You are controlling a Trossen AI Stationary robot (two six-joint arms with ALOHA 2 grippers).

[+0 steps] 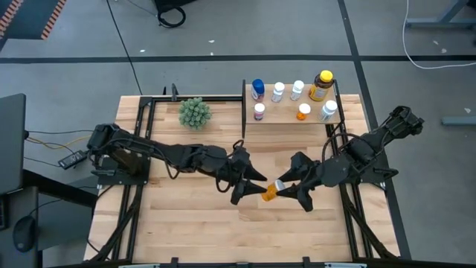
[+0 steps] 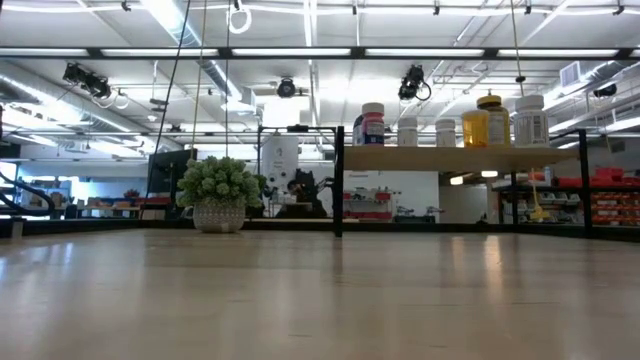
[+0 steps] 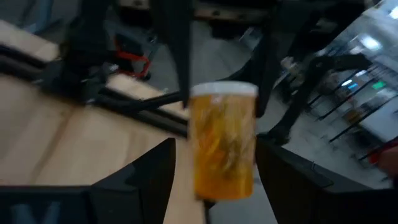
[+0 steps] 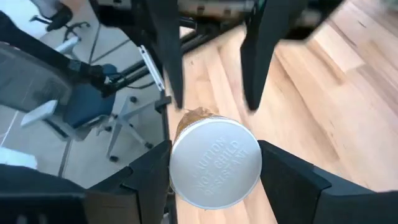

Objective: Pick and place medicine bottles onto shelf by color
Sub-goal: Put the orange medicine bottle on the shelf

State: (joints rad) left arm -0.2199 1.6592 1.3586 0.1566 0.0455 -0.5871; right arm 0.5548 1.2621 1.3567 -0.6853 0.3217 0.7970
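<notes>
An orange pill bottle with a white cap [image 1: 270,193] is held in the air over the table's middle, lying roughly level, cap toward the right arm. My right gripper [image 4: 214,180] is shut on its cap end. My left gripper [image 3: 214,168] is open, and its fingers stand on either side of the bottle's body [image 3: 224,143] with a gap on one side. The shelf [image 1: 286,117] stands at the far right. It carries a blue bottle [image 1: 257,89], several white ones, an amber yellow-capped one [image 1: 321,85], a purple-labelled one [image 1: 259,112] and an orange one [image 1: 303,112]. My right gripper pinches the orange bottle's white cap [image 4: 214,163] between its two fingers, one on each side of the cap's rim. It comes slanting down from the table's right, along the bottle. The bottle is lifted clear of the table and points away from the gripper toward the left arm.
A green spiky plant in a pot [image 1: 194,112] stands at the far edge, left of the shelf's black upright [image 1: 244,104]. In the low view the shelf [image 2: 440,158] and its bottles show at the right. Bare slatted wood [image 1: 201,231] lies near and left.
</notes>
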